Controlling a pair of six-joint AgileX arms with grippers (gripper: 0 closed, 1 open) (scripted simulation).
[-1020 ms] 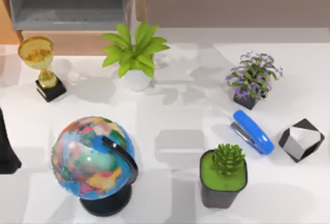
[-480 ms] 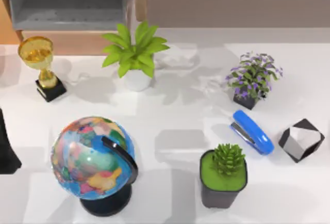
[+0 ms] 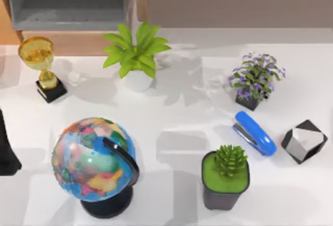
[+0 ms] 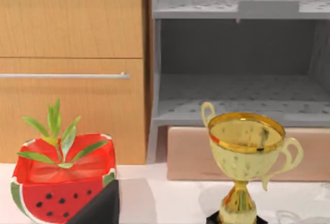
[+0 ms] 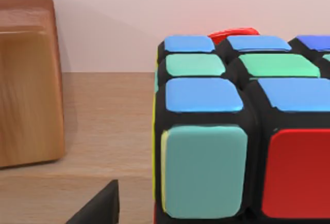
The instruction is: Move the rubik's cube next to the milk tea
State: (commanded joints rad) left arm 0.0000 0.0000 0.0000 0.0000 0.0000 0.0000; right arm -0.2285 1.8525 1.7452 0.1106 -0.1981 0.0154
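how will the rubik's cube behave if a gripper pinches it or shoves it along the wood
The rubik's cube looks rigid and boxy, so it should probably slide on the wooden surface rather than roll. Its glossy tiles may be slippery under fingers. The black seams between tiles suggest layers that could twist if pinched off-centre.

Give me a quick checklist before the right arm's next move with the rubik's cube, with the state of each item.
1. Rubik's cube close ahead of the right hand: ok, it looms large in the right wrist view.
2. Cube resting steadily: ok, it sits flat on a wooden surface.
3. Cube already gripped: cannot tell.
4. Room beside the cube: ok, the wooden block stands apart from it.
5. Milk tea's spot known: cannot tell.
6. Left arm out of the way: ok, it is at the table's left edge, its hand facing the trophy and watermelon pot.
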